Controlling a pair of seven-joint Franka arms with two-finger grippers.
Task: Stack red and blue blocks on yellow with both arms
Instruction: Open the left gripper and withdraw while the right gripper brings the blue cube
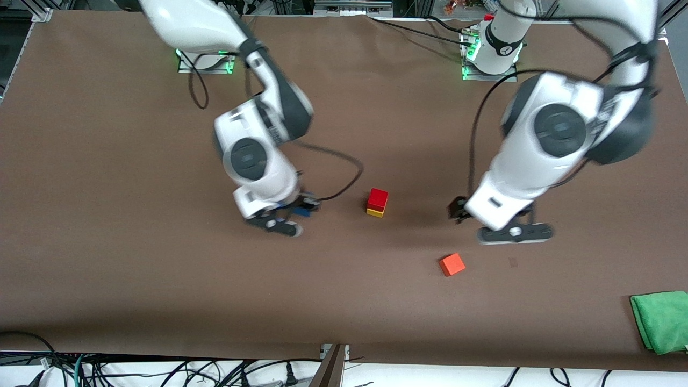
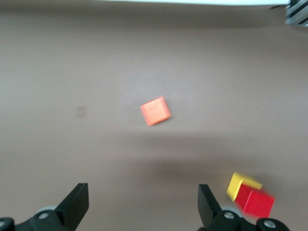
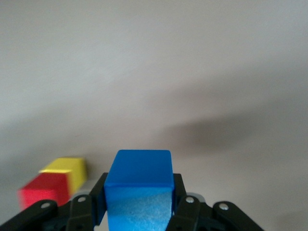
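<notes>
- Front view, read from its left edge: the right gripper [image 1: 290,215] is seen well above the brown desk [image 1: 107,215], toward the right arm's end of it, with the blue block [image 1: 302,210] pinched between its fingers.
- In the right wrist view the blue block [image 3: 138,185] is shown clamped from both sides by the black fingers [image 3: 98,202], its top face standing clear above them.
- Near the middle of the desk the red block [image 1: 378,198] is stacked on the yellow block [image 1: 375,212]; only a thin yellow strip is visible under the red one from the front camera.
- The same stack is caught in the right wrist view, blurred, as a red block [image 3: 44,195] with the yellow block [image 3: 67,169] touching it.
- An orange cube [image 1: 452,264] lies on the desk nearer to the front camera than the stack, toward the left arm's end, well apart from it.
- The left gripper [image 1: 486,223] is held over bare desk between the stack and the left arm's end of the desk.
- In the left wrist view its fingers [image 2: 74,204] are spread wide and nothing is held between them; the orange cube [image 2: 155,110] and the red block [image 2: 255,201] on the yellow block [image 2: 240,184] are visible below.
- A folded green cloth [image 1: 662,321] lies at the desk's edge at the left arm's end, near the front camera.
</notes>
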